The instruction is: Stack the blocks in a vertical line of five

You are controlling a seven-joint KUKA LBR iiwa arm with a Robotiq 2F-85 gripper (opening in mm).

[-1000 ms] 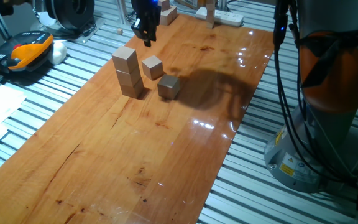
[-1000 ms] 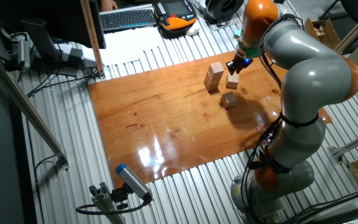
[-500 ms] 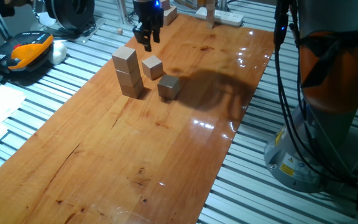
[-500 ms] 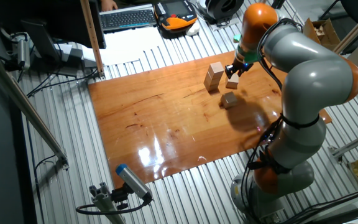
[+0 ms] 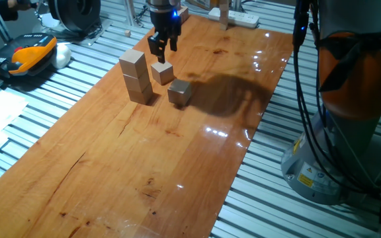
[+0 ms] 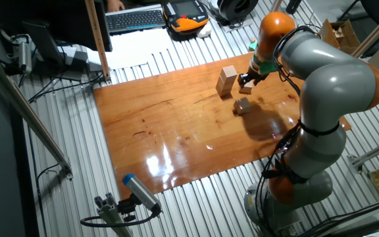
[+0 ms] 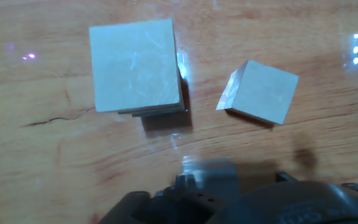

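stack: three blocks (image 5: 135,76) piled upright on the wooden tabletop (image 5: 137,158), toward its far end and near the long edge on the keyboard side; top cube sits slightly twisted against those under it in the hand view (image 7: 135,65)
loose block 1: single cube (image 5: 162,71) flat on the wood just beside the stack, not touching it; also seen at (image 6: 245,87) and (image 7: 259,92)
loose block 2: darker-looking cube (image 5: 179,92) on the wood close to loose block 1, a bit nearer the tabletop middle, apart from stack (image 6: 243,105)
gripper: (image 5: 161,46) pointing down, hovering above loose block 1, clear of it; carries nothing
gripper state: the fingers are spread
power strip: white (image 5: 235,18), at the far end of the tabletop, well apart from the cubes
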